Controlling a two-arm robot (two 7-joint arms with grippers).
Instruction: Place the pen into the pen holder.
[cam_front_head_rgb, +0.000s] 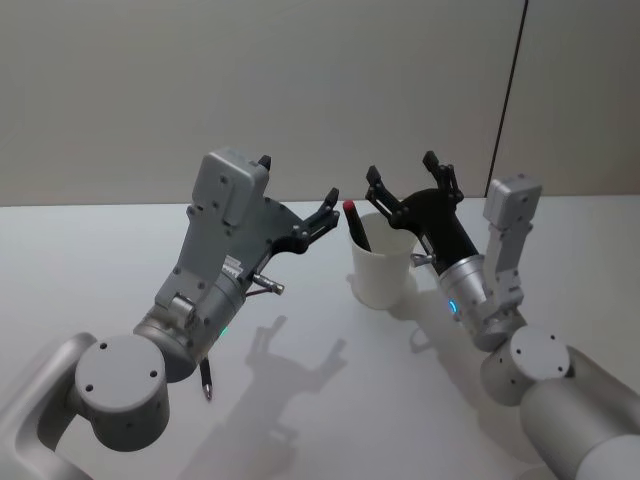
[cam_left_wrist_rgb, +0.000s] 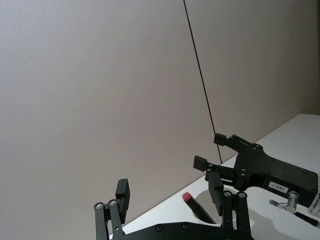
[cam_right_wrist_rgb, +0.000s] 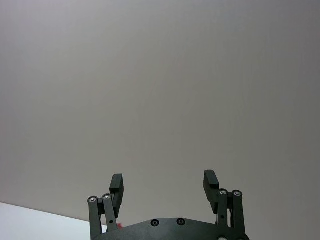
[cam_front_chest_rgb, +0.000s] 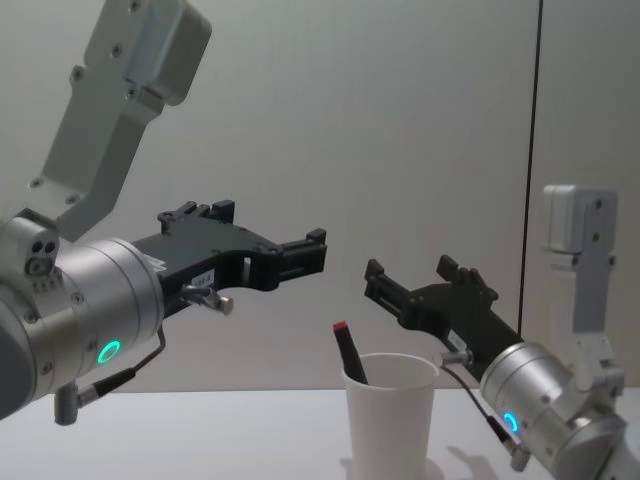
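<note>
red-tipped pen (cam_front_head_rgb: 355, 228) leaning in the cup (cam_front_head_rgb: 383, 274) on the table (cam_front_head_rgb: 100, 260), left end effector (cam_left_wrist_rgb: 169, 189) released beside it, right end effector (cam_right_wrist_rgb: 163, 181) released opposite

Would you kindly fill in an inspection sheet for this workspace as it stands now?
Surface: white table, with arm shadows on it.
Job's things: white pen holder upright on the table; pen with a red end stands inside it, leaning toward the robot's left.
Clutter: dark pen-like object on the table by the left wrist.
Grippers: left gripper open, raised to the left of the pen holder; right gripper open, raised above its right side; neither holds anything.
Cables: thin cable looped by the left wrist; second cable by the right wrist.
Surroundings: plain grey wall with a dark vertical seam.
</note>
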